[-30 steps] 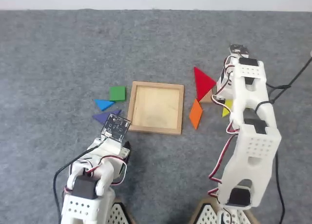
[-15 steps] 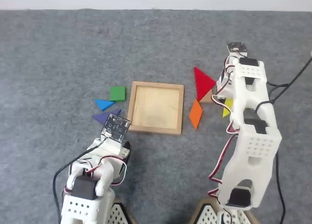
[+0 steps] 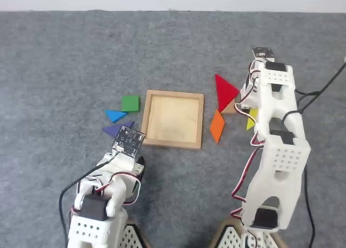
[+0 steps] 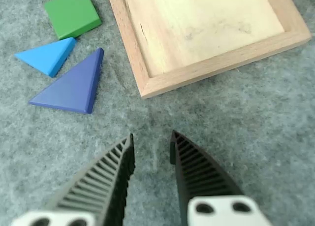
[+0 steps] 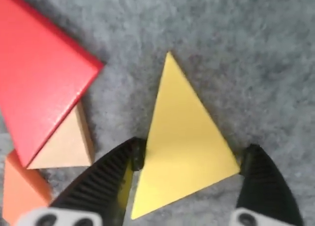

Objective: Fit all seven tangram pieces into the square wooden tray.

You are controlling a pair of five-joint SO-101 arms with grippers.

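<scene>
My right hand straddles the yellow triangle, open; my left hand hangs slightly parted near the tray.

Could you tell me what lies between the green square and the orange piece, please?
The wooden tray sits between the green square and the orange piece, seen in the high view.

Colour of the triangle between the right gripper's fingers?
That triangle is yellow; right wrist view shows it best.
</scene>
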